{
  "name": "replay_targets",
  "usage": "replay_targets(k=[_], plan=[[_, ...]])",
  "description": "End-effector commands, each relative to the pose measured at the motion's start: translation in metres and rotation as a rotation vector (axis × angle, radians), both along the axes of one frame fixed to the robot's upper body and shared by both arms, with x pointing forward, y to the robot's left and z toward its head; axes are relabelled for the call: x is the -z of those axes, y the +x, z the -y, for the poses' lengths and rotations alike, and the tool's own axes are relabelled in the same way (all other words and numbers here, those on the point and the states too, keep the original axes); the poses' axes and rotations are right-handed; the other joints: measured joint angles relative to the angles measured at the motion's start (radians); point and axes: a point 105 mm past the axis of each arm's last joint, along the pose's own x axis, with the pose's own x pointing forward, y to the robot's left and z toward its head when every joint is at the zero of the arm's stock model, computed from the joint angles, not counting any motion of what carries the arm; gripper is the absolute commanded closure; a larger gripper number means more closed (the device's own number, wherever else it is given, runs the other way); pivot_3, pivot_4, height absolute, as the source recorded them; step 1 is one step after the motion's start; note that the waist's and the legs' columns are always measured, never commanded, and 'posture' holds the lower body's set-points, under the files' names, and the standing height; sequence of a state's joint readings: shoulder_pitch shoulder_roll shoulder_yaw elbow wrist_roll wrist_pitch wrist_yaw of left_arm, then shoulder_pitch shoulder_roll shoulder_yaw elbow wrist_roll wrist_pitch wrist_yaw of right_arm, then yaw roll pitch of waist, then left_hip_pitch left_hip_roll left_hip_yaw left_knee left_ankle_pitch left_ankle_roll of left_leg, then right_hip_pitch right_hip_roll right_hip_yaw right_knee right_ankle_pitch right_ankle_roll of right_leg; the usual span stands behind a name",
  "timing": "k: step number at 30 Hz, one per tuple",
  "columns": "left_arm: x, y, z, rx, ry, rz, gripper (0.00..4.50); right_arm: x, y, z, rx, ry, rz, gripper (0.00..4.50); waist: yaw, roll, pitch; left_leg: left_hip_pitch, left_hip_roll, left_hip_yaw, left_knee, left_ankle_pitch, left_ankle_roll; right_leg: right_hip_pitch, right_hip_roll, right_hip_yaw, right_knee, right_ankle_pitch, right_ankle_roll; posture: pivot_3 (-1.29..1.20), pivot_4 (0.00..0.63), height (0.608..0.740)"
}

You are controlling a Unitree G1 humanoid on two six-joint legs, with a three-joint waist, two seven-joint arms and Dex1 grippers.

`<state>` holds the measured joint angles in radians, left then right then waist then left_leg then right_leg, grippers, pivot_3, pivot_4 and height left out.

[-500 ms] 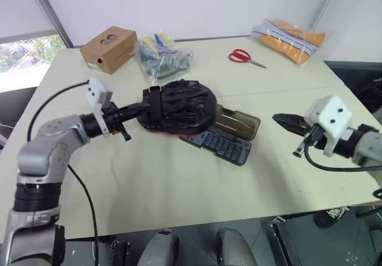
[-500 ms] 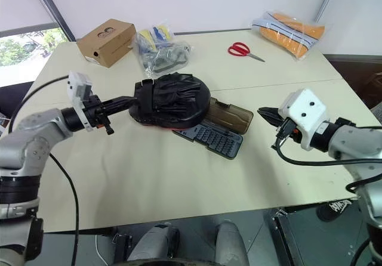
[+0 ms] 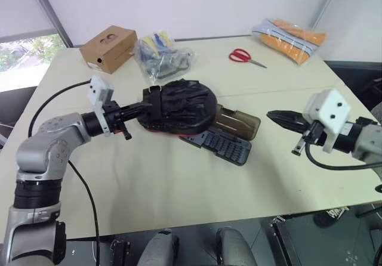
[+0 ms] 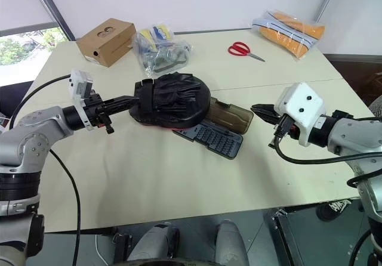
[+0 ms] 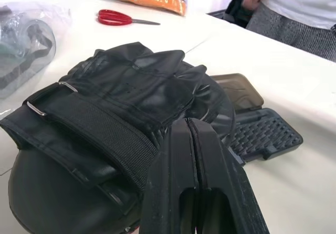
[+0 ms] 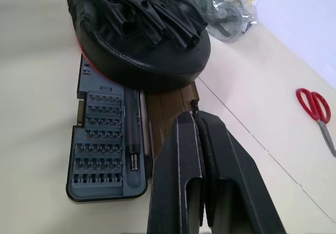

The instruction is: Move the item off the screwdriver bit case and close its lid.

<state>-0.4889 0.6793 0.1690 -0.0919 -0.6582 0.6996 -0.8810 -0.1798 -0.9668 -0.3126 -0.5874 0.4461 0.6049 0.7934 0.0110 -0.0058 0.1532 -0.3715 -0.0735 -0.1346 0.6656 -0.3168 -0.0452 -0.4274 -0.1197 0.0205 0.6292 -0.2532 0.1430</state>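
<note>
The item, a black padded mitt [image 3: 179, 107] with a red underside, lies over the left end of the screwdriver bit case [image 3: 225, 146]. The case's dark grey tray of bits lies open. Its smoky-brown lid [image 3: 240, 123] is folded back flat on the table behind the tray. My left gripper [image 3: 143, 108] is shut and level, its tips at the mitt's strapped end [image 5: 79, 124]. My right gripper [image 3: 271, 116] is shut and empty. It hovers to the right of the lid and points at it [image 6: 168, 105]. The mitt hides the tray's left part.
At the table's far left stands a brown cardboard box [image 3: 108, 48], with a clear bag with goggles in it beside it. Red scissors [image 3: 245, 56] and an orange-and-white bag [image 3: 290, 36] lie at the far right. A person [image 5: 299, 8] stands beyond the table.
My right gripper has edged a little to the left, toward the lid. The left gripper, the mitt and the case have stayed put.
</note>
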Motion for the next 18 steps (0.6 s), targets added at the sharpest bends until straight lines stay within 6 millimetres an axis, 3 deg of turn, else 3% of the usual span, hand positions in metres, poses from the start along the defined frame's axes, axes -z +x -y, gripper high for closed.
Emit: replay_targets(k=[1,18], plan=[[-0.0127,-0.0032,0.0053,0.015,-0.002,0.048,4.50,-0.0100,-0.0015,-0.0055,-0.018,-0.004,0.046,4.42,0.000,0.000,0.000,0.000,0.000,0.000,0.000,0.000,0.000,0.000,0.000,0.000,0.000,0.000,0.000,0.00,0.150,0.740],[-0.0150,0.0011,0.0115,0.027,-0.003,0.050,4.50,-0.0121,-0.0011,-0.0058,-0.009,0.000,0.060,4.42,0.001,0.000,0.000,0.000,0.000,0.000,0.000,0.000,0.000,0.000,0.000,0.000,0.000,0.000,0.000,0.00,0.150,0.740]])
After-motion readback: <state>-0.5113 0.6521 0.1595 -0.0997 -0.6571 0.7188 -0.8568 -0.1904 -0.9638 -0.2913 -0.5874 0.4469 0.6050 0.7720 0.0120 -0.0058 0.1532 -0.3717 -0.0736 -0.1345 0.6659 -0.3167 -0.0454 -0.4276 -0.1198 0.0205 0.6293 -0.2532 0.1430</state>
